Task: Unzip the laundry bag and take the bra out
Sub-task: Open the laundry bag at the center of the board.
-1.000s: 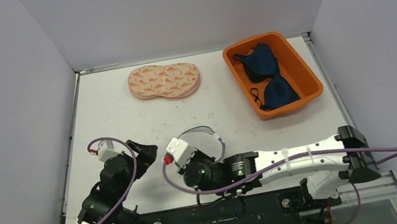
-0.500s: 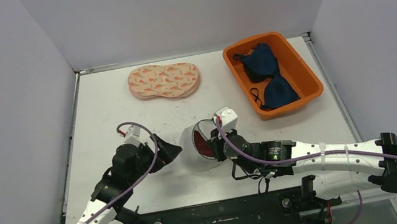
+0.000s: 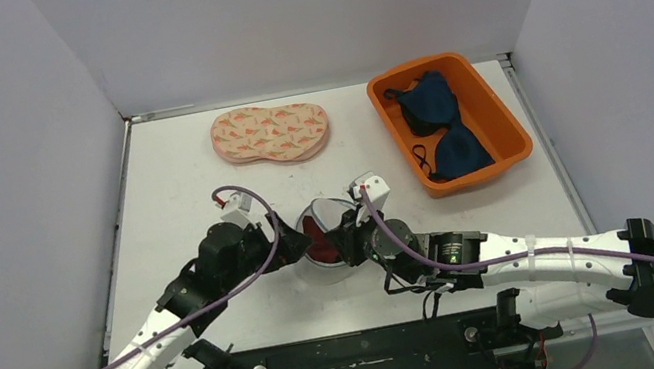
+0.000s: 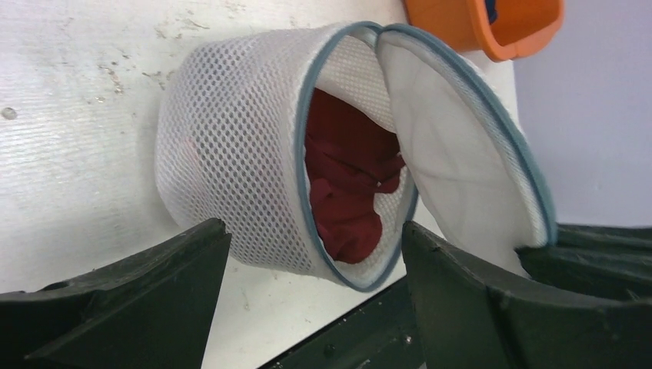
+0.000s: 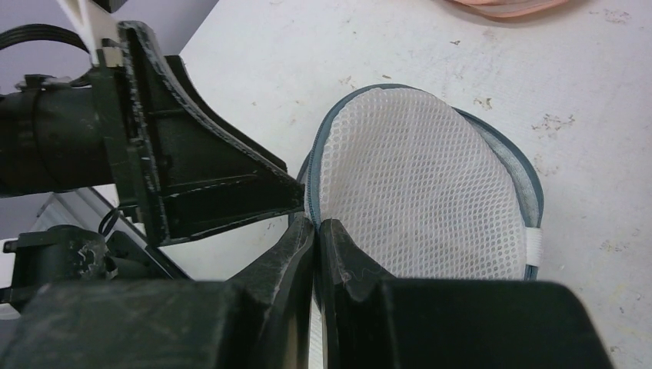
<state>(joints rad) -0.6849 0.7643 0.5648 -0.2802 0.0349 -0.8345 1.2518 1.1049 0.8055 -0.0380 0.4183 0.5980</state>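
Observation:
The laundry bag [image 3: 319, 265] is a round white mesh pouch with grey-blue zip trim, upright at mid-table with its lid [image 4: 461, 161] swung open. A dark red bra [image 4: 346, 184] is bunched inside the mouth. My right gripper [image 5: 316, 223] is shut on the lid's rim and holds the flap [image 5: 415, 192] apart from the bag's body [image 4: 223, 146]. My left gripper [image 4: 314, 229] is open just in front of the mouth, one finger on each side, and the bag's rim lies between them. Seen from above, the left gripper [image 3: 298, 246] and the right gripper [image 3: 350, 241] flank the bag.
An orange bin [image 3: 504, 118] holding dark blue bras [image 3: 436, 104] stands at the back right. A pink patterned pouch [image 3: 271, 133] lies at the back centre. Grey walls close in the table on three sides. The table's near edge runs in front of the bag.
My right arm turned the bag's open mouth toward the left. My left arm reached right, up to the mouth.

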